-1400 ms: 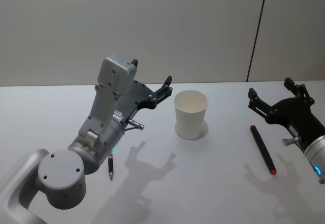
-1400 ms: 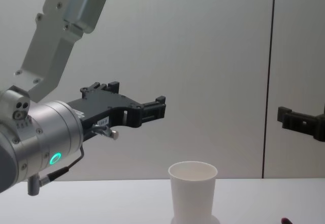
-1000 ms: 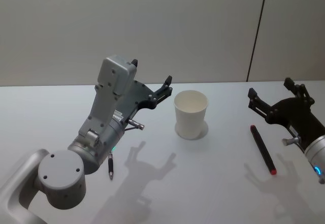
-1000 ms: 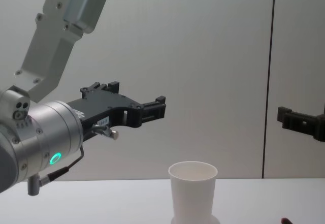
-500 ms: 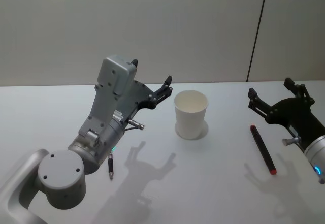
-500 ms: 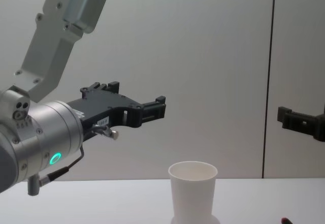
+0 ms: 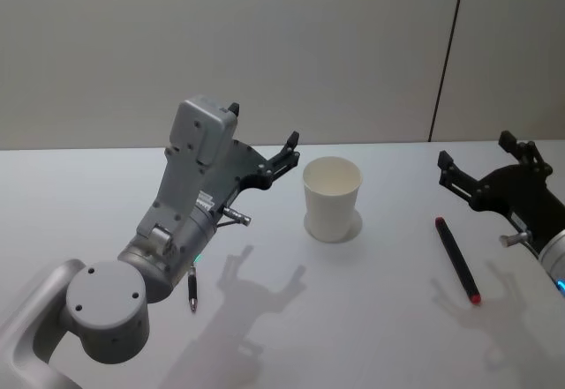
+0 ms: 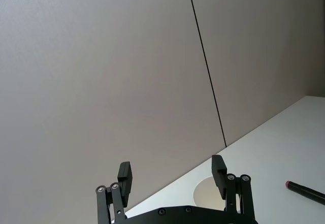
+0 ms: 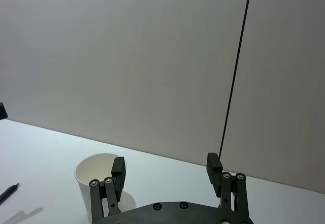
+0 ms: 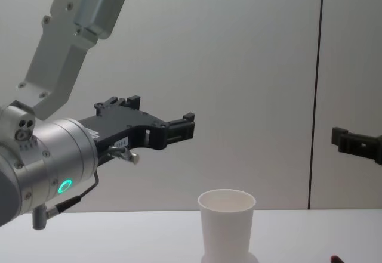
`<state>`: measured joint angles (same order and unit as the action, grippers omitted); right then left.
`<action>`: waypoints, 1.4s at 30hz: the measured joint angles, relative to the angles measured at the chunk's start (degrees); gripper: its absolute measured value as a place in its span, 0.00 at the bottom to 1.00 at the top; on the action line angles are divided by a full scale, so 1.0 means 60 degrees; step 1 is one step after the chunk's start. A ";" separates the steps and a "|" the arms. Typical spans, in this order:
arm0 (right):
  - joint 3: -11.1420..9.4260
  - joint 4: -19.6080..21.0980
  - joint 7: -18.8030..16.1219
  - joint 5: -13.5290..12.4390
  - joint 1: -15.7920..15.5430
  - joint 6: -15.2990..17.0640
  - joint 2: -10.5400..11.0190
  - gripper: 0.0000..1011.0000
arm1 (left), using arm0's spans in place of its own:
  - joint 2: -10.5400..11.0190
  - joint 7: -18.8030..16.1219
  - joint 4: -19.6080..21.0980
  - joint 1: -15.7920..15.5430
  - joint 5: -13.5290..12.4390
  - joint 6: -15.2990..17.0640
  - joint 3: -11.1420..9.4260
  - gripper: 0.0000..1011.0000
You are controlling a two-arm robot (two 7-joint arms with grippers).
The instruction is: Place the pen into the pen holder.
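Note:
The pen holder, a white paper cup [image 7: 332, 199], stands upright mid-table; it shows again as the cup [image 10: 227, 225] and the cup [image 9: 94, 173]. A black pen with a red end [image 7: 456, 259] lies flat right of the cup, also seen as the pen [image 8: 305, 191]. A second, smaller dark pen [image 7: 192, 288] lies left of the cup, beneath my left arm. My left gripper [image 7: 263, 123] hovers open and empty, above the table left of the cup. My right gripper [image 7: 475, 148] hovers open and empty, above the far end of the red-tipped pen.
The white table [image 7: 353, 318] ends at a plain grey wall with a dark vertical seam [image 7: 446, 54]. My bulky left arm [image 7: 177, 213] hangs over the table's left part. Bare tabletop lies in front of the cup.
My right gripper has shifted slightly to the right. The left arm, the cup and both pens have not moved.

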<state>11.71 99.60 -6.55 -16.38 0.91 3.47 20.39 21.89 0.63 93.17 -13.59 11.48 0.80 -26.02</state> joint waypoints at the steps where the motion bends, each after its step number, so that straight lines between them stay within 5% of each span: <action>1: -0.0012 -0.0025 -0.0031 0.0004 0.0029 0.0046 0.0011 0.99 | 0.0000 0.0000 0.0000 0.0000 0.0000 0.0000 0.0000 0.99; 22: -0.0215 -0.0665 -0.0731 0.0345 0.1003 0.2096 0.0118 0.99 | 0.0000 0.0000 0.0000 0.0000 0.0000 0.0000 0.0000 0.99; 42: -0.0038 -0.1410 -0.0375 0.0883 0.1812 0.4001 -0.0306 0.99 | 0.0000 0.0000 0.0000 0.0000 0.0000 0.0000 0.0000 0.99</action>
<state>11.48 91.14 -8.80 -11.08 11.78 27.48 18.55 21.89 0.63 93.17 -13.59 11.48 0.80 -26.02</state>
